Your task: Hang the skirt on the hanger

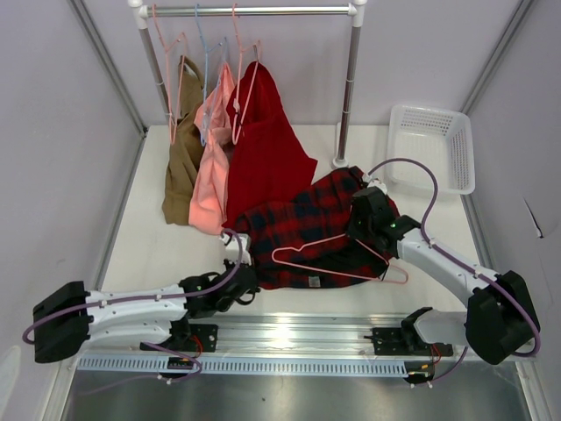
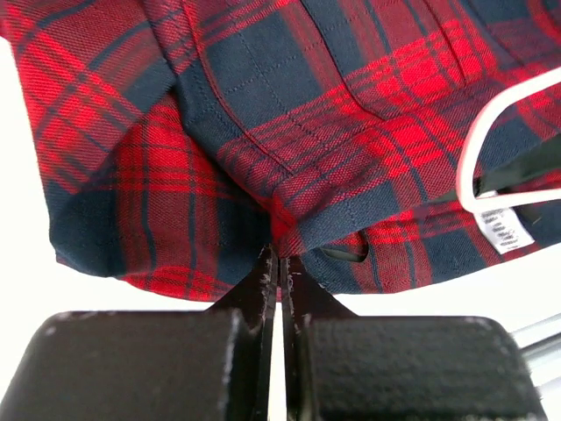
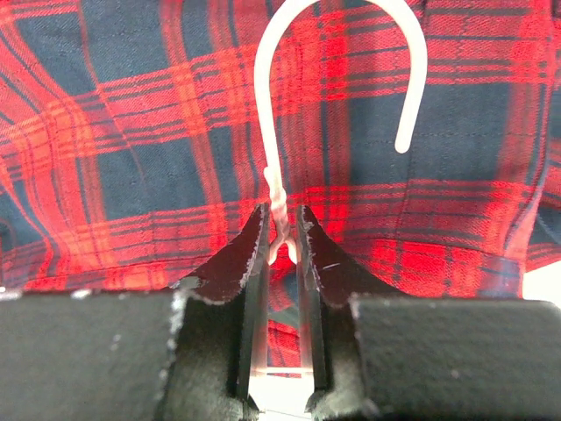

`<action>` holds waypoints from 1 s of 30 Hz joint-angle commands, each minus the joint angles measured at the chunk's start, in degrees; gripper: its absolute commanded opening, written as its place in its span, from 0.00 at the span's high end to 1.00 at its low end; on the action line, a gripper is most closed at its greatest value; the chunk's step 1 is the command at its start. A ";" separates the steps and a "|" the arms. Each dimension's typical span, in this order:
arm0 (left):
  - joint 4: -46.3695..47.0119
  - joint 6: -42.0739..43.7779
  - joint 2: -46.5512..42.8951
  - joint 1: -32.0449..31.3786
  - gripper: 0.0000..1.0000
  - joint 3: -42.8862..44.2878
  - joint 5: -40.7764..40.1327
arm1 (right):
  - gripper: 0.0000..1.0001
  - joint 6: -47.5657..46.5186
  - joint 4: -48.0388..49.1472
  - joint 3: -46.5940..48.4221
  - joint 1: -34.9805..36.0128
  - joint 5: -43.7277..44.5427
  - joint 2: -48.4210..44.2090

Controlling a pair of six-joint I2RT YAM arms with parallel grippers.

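Label (image 2: 506, 231) print on skirt (image 2: 263, 105) illegibly small

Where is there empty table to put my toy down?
There's bare table on the left, between the hanging clothes, the skirt and the left arm. A smaller patch lies in front of the white basket. The middle is crowded: the hanger lies on the skirt there.

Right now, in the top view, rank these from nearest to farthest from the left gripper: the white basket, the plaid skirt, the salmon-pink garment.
1. plaid skirt: its near-left edge is pinched in the left gripper.
2. salmon-pink garment: hanging from the rail, behind the gripper and slightly left.
3. white basket: at the far right back of the table.
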 commanded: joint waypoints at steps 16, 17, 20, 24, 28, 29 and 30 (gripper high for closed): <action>4.59 5.18 -4.27 18.68 1.00 -3.96 19.96 | 1.00 2.84 8.15 -4.97 4.87 20.23 -2.86; 4.60 5.27 -3.92 18.77 1.00 -4.04 20.32 | 1.00 2.92 8.86 -5.41 5.22 20.58 -3.12; 7.94 5.53 -3.21 18.77 1.00 -3.78 22.60 | 1.00 3.10 9.39 -6.81 5.75 21.11 -3.39; 8.64 6.84 -2.86 18.68 1.00 -2.82 25.06 | 1.00 3.45 10.18 -8.66 6.98 21.91 -4.97; 8.21 8.08 -3.82 17.63 0.98 -2.03 26.13 | 1.00 4.15 9.22 -7.61 7.07 22.08 -3.04; 7.68 8.34 -4.17 16.67 0.97 -1.85 25.60 | 1.00 4.33 8.95 -7.52 7.16 22.08 -2.60; 7.15 8.69 -4.61 16.14 0.96 -1.41 25.16 | 1.00 4.50 8.86 -7.35 7.16 21.99 -2.33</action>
